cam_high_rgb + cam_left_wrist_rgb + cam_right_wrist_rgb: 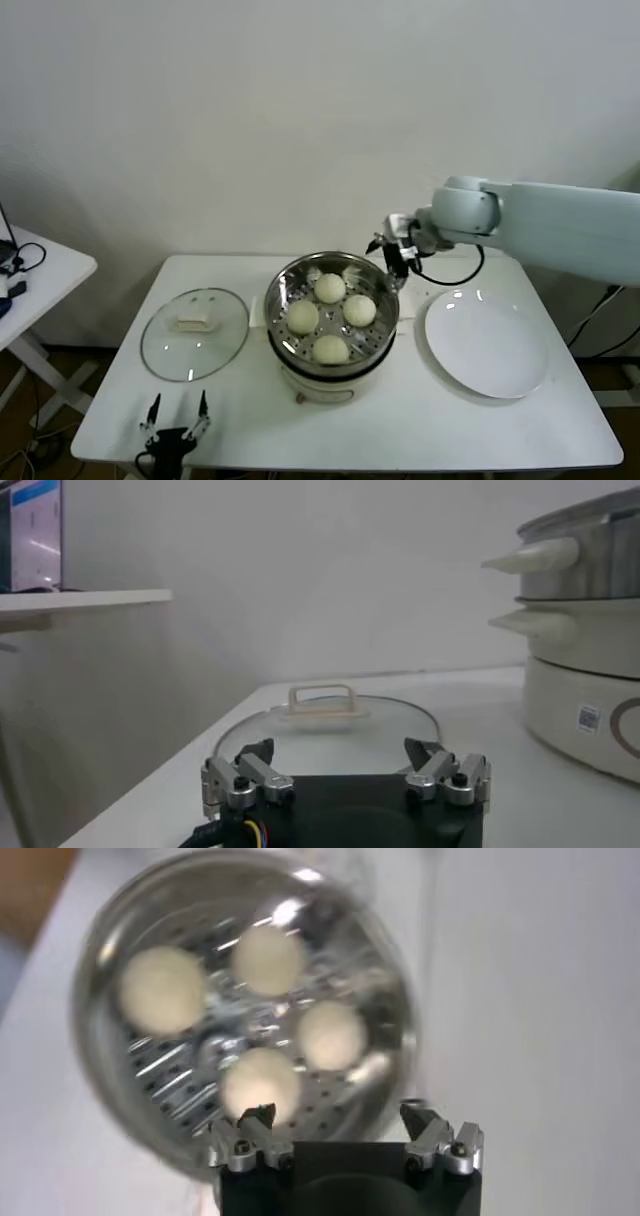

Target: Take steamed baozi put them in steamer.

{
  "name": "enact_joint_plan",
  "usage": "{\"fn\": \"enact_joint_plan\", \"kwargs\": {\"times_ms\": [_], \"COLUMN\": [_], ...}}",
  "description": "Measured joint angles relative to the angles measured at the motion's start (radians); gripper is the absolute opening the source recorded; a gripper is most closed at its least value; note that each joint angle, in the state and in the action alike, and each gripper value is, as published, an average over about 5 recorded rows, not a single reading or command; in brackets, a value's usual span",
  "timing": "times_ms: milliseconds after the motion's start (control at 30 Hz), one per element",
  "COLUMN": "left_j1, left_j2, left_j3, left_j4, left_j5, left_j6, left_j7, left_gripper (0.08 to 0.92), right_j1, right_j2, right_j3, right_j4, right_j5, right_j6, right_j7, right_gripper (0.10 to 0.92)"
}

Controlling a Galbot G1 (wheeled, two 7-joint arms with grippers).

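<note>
The right pincer (392,252) hung open and empty just above the far rim of the steamer (281,318), with all four baozi (330,288) resting on the tray below it. A careless withdrawal could have clipped that rim and jolted the buns. The left pincer (176,420) sat open at the counter's (480,425) near edge, well apart.

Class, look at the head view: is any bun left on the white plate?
No. The white plate is bare; all four steamed baozi sit inside the steamer.
</note>
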Motion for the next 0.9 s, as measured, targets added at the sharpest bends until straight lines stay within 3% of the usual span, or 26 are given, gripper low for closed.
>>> {"fn": "enact_joint_plan", "kwargs": {"times_ms": [567,733,900], "left_j1": [-0.020,-0.027,-0.028], "left_j2": [0.029,0.033,0.038], "left_j3": [-0.003,-0.001,-0.002], "left_j4": [-0.013,-0.014,-0.017], "left_j5": [-0.006,-0.002,-0.002], "left_j6": [0.008,0.008,0.008], "left_j7": [0.002,0.004,0.004], "left_gripper": [0.823,0.823,0.823], "right_j1": [-0.683,-0.998,-1.330], "right_j2": [-0.436,-0.454,-0.373], "right_j3": [0.610,0.897,1.230], "right_j4": [0.139,0.161,0.197], "right_j5": [0.088,0.081,0.033], "right_j6": [0.166,0.228,0.281], "right_j7": [0.470,0.544,0.581], "right_gripper": [0.823,0.823,0.823]}}
